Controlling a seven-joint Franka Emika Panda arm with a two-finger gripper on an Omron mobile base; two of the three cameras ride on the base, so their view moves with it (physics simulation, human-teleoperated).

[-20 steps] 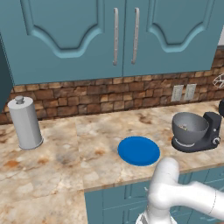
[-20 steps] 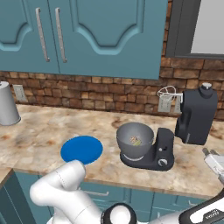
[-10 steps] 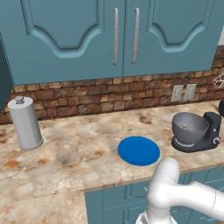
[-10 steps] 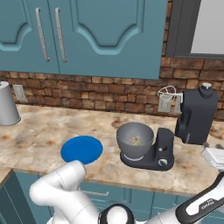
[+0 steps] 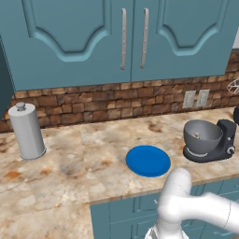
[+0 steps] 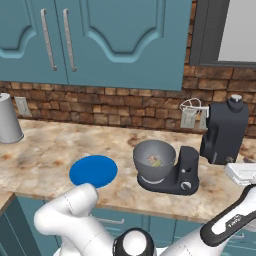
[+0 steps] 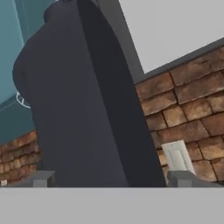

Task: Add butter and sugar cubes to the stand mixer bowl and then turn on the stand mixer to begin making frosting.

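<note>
The gripper (image 7: 109, 178) stood wide open and empty before the stand mixer's raised head. Best swing toward nine o'clock, to push the charcoal stand mixer's (image 6: 182, 170) raised head down over the bowl.

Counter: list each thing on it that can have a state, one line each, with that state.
Bowl: seated on the mixer base, open at the top, small bits inside.
Mixer: upright on the counter, nothing over the bowl.
Plate: flat, bare.
Paper towel roll: upright, on its holder.
Cabinet doors: shut.
Mixer head: raised.
Gripper: open, tips apart, holding nothing.
</note>
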